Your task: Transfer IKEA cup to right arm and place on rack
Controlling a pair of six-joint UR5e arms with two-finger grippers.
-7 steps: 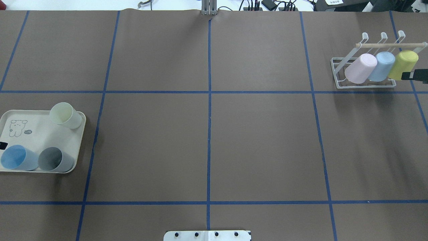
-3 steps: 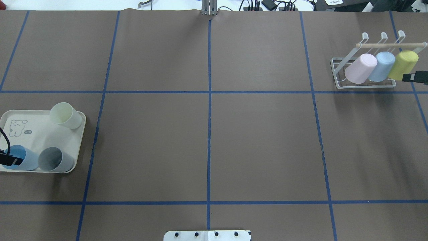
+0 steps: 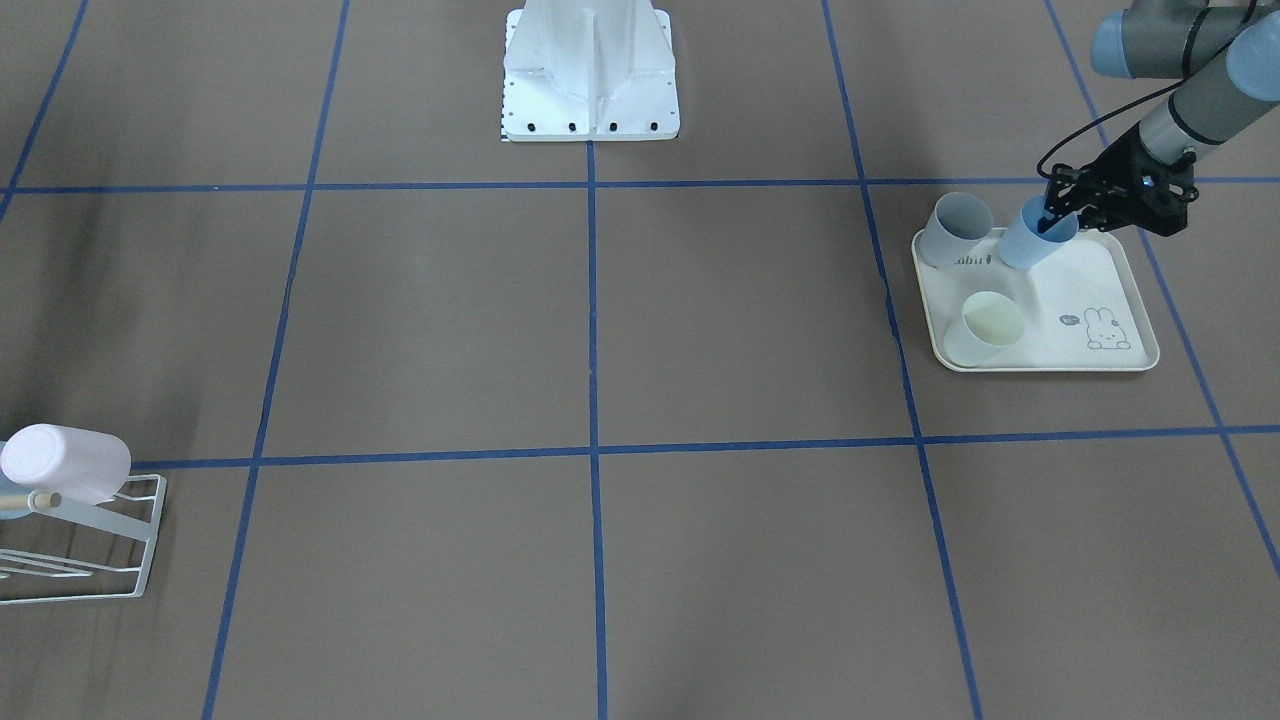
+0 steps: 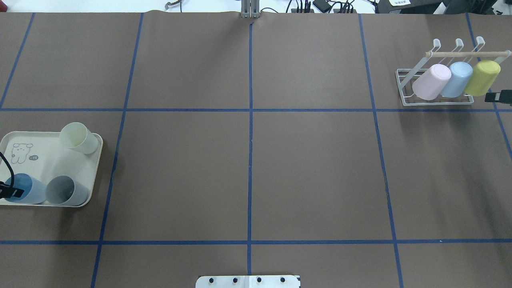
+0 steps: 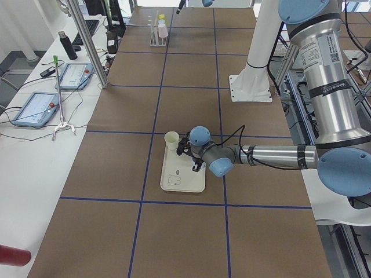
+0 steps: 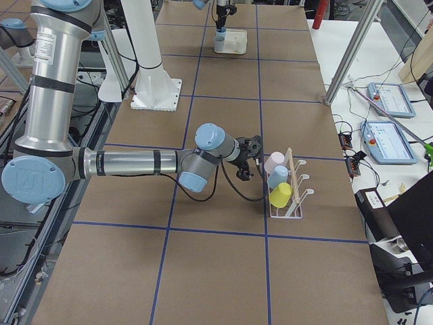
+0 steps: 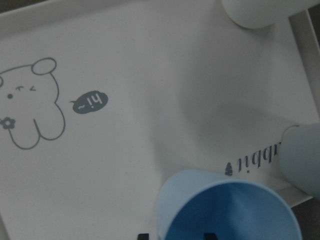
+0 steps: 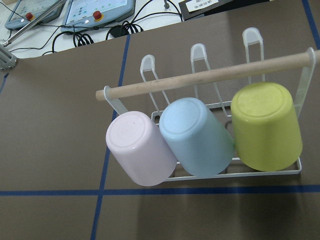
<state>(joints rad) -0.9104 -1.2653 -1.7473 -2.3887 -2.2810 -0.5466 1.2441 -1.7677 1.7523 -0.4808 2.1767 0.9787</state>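
On the rabbit tray (image 4: 48, 164), the left gripper (image 3: 1048, 218) straddles the blue cup (image 3: 1030, 248) wall, fingers apart for a rim pinch; the right gripper (image 4: 496, 97) is spread wide.

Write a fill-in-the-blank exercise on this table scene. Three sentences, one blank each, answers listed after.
1. The rack holds ___ cups.
2. The left claw straddles the rim of the ___ cup standing on the tray.
3. The drawing printed on the tray shows a ___.

Missing words: three; blue; rabbit
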